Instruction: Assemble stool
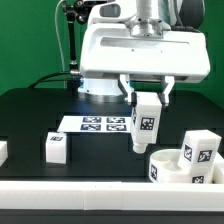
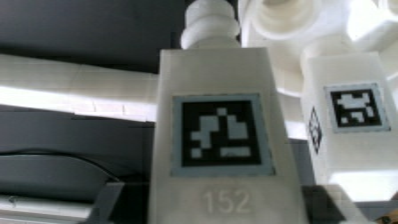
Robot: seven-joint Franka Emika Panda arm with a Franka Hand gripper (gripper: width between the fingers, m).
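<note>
Over the black table (image 1: 30, 110), I see the gripper (image 1: 146, 100) clenched on one upright stool leg (image 1: 145, 128), just beside the seat (image 1: 168, 160). A second leg (image 1: 201, 152) stands on the seat. A third leg (image 1: 55, 147) rests apart, near the marker board (image 1: 100, 124).

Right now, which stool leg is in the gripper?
The upright leg at centre, clamped in the gripper. The loose leg sits on the table; the third leg stands at the seat.
</note>
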